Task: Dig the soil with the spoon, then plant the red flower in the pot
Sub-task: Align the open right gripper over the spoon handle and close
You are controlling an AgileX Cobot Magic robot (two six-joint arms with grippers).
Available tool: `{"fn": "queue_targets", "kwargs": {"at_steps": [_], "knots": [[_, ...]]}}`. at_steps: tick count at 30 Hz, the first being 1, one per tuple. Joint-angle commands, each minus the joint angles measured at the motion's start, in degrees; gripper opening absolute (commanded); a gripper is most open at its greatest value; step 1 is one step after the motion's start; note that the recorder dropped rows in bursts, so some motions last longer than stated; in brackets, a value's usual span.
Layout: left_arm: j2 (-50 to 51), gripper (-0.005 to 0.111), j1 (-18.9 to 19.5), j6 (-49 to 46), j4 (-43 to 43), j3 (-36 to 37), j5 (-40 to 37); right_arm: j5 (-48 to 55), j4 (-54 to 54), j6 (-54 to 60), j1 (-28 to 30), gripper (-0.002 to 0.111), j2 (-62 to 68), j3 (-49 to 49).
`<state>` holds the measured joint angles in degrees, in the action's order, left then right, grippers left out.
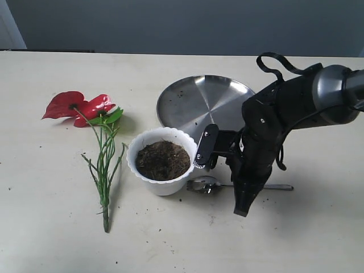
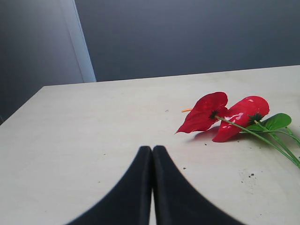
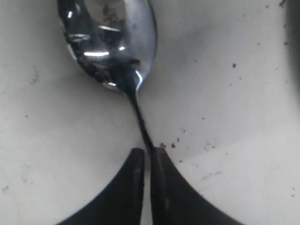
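Spoon (image 1: 207,185) pickup stage, by the look of it. Flat on the bench (image 1: 51,227) at lower centre of the exterior view, bowl end just beside the white pot (image 1: 165,187), handle pointing off to the right. Handy spot: close to the dirt, short trip for digging.

Right pincer (image 3: 146,153) closing on the thin neck of the handle just behind the bowl, plain to see in the right wrist view. Probably aiming that low for tighter control while scooping.

Soil (image 1: 163,160) in the pot, filling it close to the rim, no obvious hole yet; a few crumbs scattered on the bench around it.

Red flower (image 1: 85,108) lying on its side at the left of the exterior view, well apart from the pot, blooms toward the upper left, stems toward the bottom. Kept out of the way until planting time, presumably.

Left pincer (image 2: 152,150) clamped shut on nothing, hovering over bare bench with the blooms in sight, likely on standby for the flower.

Steel plate (image 1: 205,99) behind the pot, maybe for dumped dirt.
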<state>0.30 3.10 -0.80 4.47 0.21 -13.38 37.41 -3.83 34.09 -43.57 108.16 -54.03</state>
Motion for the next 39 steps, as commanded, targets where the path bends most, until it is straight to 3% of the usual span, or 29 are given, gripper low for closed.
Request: {"fn": "queue_targets", "kwargs": {"at_steps": [1,10,19,39], "knots": [[-0.3,0.0,-0.4,0.2,-0.4,-0.2,0.1,1.6,1.0,0.4,0.1,0.0,3.4,0.9],[-0.3,0.0,-0.4,0.2,-0.4,-0.2,0.1,1.8,2.1,0.2,0.1,0.001,3.6,0.9],[-0.3,0.0,-0.4,0.2,-0.4,-0.2,0.1,1.0,3.3,0.2,0.1,0.039,3.6,0.9],[-0.3,0.0,-0.4,0.2,-0.4,-0.2,0.1,-6.1,4.4,0.2,0.1,0.04,3.6,0.9]]}}
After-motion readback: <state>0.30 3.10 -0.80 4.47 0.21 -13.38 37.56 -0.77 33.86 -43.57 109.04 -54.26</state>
